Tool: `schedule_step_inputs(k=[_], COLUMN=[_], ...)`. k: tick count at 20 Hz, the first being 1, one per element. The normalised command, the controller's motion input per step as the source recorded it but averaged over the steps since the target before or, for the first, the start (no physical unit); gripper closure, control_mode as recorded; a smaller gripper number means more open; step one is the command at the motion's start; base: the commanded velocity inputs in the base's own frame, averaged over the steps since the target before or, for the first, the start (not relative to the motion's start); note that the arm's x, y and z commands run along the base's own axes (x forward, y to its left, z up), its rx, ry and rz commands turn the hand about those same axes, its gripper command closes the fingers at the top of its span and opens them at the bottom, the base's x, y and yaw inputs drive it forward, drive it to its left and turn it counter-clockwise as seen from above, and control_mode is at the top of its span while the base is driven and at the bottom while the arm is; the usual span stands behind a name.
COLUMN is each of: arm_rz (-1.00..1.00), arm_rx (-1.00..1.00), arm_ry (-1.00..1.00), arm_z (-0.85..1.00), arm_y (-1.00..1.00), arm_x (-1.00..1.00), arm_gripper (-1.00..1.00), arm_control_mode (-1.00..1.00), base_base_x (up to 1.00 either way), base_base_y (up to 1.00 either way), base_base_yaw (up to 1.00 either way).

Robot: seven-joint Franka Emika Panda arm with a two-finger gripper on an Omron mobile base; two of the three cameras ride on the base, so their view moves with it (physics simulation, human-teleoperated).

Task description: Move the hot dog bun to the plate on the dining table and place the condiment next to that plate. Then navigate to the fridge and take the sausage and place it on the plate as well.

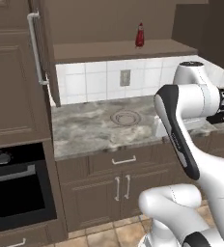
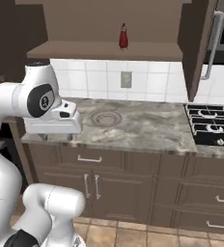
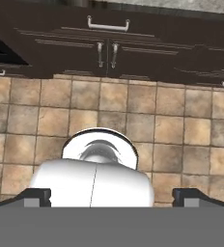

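A: What sat closest in the left base view?
B: The arm (image 1: 181, 140), at the lower right. Past it ran the counter (image 1: 85, 130), a round ring (image 1: 125, 117) marked near its middle. The condiment (image 1: 140, 35) stood upright on the shelf (image 1: 109, 50) above, toward its right end. An oven (image 1: 15, 188) sat left.
A: And the right base view?
B: The arm (image 2: 32, 106) again, at the counter's (image 2: 147, 128) left front edge. The condiment (image 2: 123, 36) stood mid-shelf; the hob (image 2: 213, 125) lay at the right end.
A: The hand view?
B: The gripper (image 3: 112, 197) faced the floor tiles (image 3: 172, 125) before the cabinet doors (image 3: 106, 53), its fingers spread fully apart, grasping nothing.
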Motion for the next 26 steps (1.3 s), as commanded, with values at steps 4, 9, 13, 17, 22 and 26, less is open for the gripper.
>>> schedule_step_inputs(k=[4,9,13,17,22,26], arm_rz=[0.00,0.00,0.00,0.00,0.10,0.06], arm_rx=[0.00,0.00,0.00,0.00,0.04,0.00], arm_ry=[0.00,0.00,0.00,0.00,-0.11,-0.57], arm_z=[0.00,0.00,0.00,0.00,0.16,0.55], arm_y=[0.00,0.00,0.00,0.00,-0.13,0.00], arm_x=[0.00,0.00,0.00,0.00,-0.22,-0.42], arm_gripper=[-1.00,-1.00,-1.00,-1.00,-1.00,-1.00], arm_control_mode=[1.00,1.00,1.00,1.00,-1.00,-1.00], base_base_x=[0.51,0.68,0.78,0.44,0.00,0.00], base_base_y=[-0.65,-0.15,-0.18,-0.39,-0.08,0.00], base_base_yaw=[0.15,0.11,0.11,0.12,0.02,0.00])
